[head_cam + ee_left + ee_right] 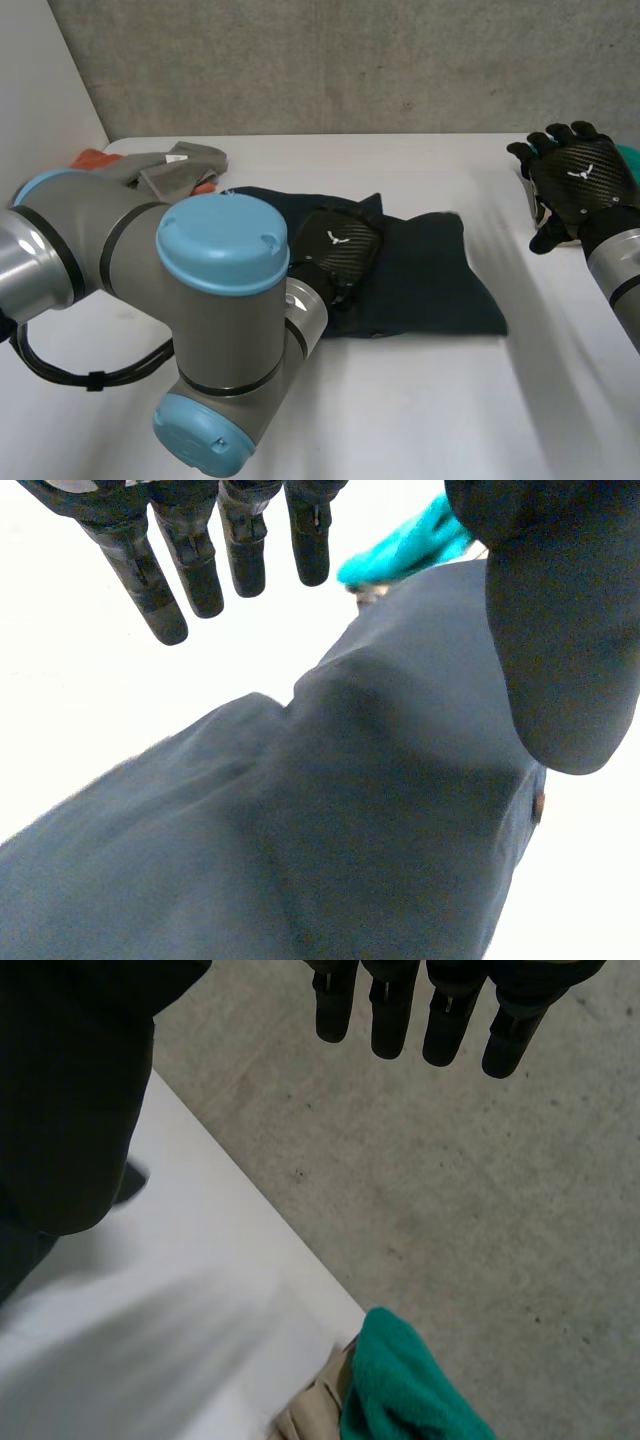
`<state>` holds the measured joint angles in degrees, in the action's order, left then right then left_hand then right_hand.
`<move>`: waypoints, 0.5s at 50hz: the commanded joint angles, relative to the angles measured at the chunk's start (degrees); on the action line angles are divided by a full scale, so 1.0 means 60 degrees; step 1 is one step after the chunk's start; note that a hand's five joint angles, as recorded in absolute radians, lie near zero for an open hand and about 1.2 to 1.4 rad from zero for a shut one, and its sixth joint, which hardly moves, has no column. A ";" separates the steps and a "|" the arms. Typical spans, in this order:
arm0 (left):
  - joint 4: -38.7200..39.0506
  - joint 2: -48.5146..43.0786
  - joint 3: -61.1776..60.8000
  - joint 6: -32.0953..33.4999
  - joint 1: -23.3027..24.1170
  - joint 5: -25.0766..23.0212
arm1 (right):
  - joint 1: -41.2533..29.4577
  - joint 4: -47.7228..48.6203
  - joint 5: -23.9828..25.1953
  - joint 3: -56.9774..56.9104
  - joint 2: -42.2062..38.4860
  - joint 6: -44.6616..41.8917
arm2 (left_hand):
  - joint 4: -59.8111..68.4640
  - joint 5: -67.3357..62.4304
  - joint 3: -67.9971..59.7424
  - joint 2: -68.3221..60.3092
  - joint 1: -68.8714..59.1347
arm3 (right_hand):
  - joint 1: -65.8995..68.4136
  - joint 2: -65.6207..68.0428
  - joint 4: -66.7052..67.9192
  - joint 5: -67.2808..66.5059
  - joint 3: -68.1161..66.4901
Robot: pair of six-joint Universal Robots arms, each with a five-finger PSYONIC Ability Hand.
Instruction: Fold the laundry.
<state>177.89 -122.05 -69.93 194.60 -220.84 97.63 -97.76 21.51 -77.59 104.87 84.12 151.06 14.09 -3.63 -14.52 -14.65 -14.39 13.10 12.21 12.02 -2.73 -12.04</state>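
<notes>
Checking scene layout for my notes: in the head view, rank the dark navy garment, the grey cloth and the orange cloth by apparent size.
Largest to smallest:
1. dark navy garment
2. grey cloth
3. orange cloth, but the grey cloth partly covers it, so its full size is unsure.

One dark navy garment (430,270) on the one white table (400,400). One grey garment (175,165), one orange cloth (95,160), one teal cloth (400,1380), one beige cloth (310,1412): five pieces of laundry. And two black hands, the left hand (335,250) and the right hand (580,180).

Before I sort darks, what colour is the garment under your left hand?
Dark navy; the garment shows best in the left wrist view.
</notes>
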 commanded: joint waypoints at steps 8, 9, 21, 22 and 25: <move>-0.0410 0.0991 0.0376 0.0319 -0.0882 0.0311 | 0.0093 -0.3509 0.0100 -0.1100 -0.0527 0.1262 | -0.0141 0.0064 0.0213 0.0234 0.0192 | -0.0517 -0.0368 -0.0337 0.0455 0.0341; -0.0410 0.0932 0.0434 0.0436 -0.0970 0.0223 | 0.0107 -0.3817 0.0129 -0.1203 -0.0659 0.1438 | -0.0168 0.0092 0.0241 0.0262 0.0219 | -0.0517 -0.0368 -0.0337 0.0455 0.0341; -0.0410 -0.1074 0.1035 0.2561 -0.1893 -0.0964 | -0.0024 -0.3616 0.0759 -0.1482 -0.2740 0.2641 | -0.0337 0.0260 0.0410 0.0431 0.0388 | -0.0517 -0.0368 -0.0337 0.0455 0.0341; -0.0410 -0.1119 0.1035 0.2561 -0.1938 -0.0964 | -0.0184 -0.3426 0.0730 -0.1497 -0.2900 0.2583 | -0.0337 0.0260 0.0409 0.0431 0.0388 | -0.0517 -0.0368 -0.0337 0.0455 0.0341; -0.0439 -0.1265 0.0992 0.2619 -0.2084 -0.0993 | -0.0361 -0.3133 0.0613 -0.1599 -0.3048 0.2553 | -0.0253 0.0176 0.0325 0.0347 0.0304 | -0.0517 -0.0368 -0.0337 0.0455 0.0341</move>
<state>175.41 -127.07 -63.83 209.33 -231.75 91.69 -97.99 -1.94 -73.06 95.76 68.71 166.85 13.21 -3.18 -13.72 -13.48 -13.77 13.10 12.21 12.02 -2.73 -12.04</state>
